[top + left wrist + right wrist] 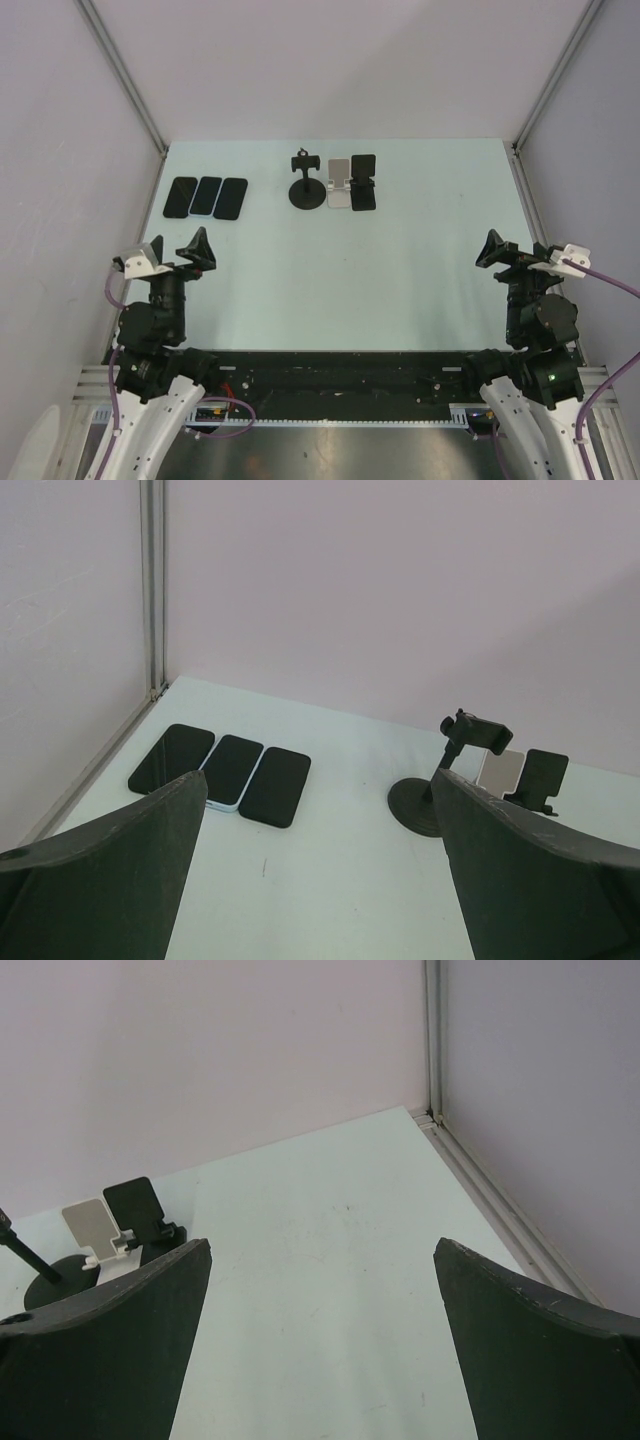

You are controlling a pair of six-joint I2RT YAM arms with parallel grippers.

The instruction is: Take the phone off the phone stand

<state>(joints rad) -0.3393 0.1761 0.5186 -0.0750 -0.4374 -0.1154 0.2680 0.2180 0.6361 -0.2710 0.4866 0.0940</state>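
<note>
Three dark phones lie flat side by side at the back left of the table; they also show in the left wrist view. Three stands sit at the back centre: a black round-based clamp stand, a white stand and a black stand. I cannot tell whether the black stand's dark panel is a phone. My left gripper is open and empty, near the front left. My right gripper is open and empty, near the front right.
Pale walls with metal corner posts close in the table at the back and both sides. The pale green tabletop lies between the grippers and the stands.
</note>
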